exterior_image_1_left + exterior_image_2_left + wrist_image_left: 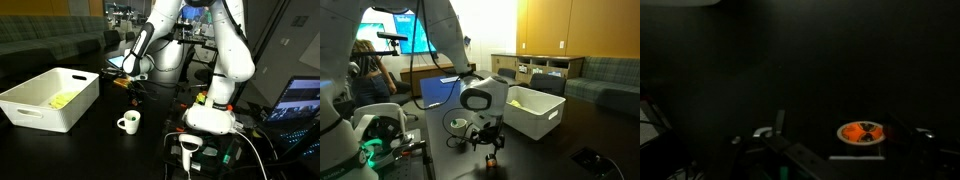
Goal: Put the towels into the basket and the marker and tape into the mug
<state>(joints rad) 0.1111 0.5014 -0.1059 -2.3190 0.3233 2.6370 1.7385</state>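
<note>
One yellow towel (64,100) lies inside the basket (40,112), well apart from the mug (128,122). The gripper (135,92) hangs near the mug; it is spread fully open. The wrist view shows an orange tape roll flat on the table (740,60)

The jaws of the gripper (134,91) stand fully open; the basket (542,120) wall hides most of its contents.
</note>
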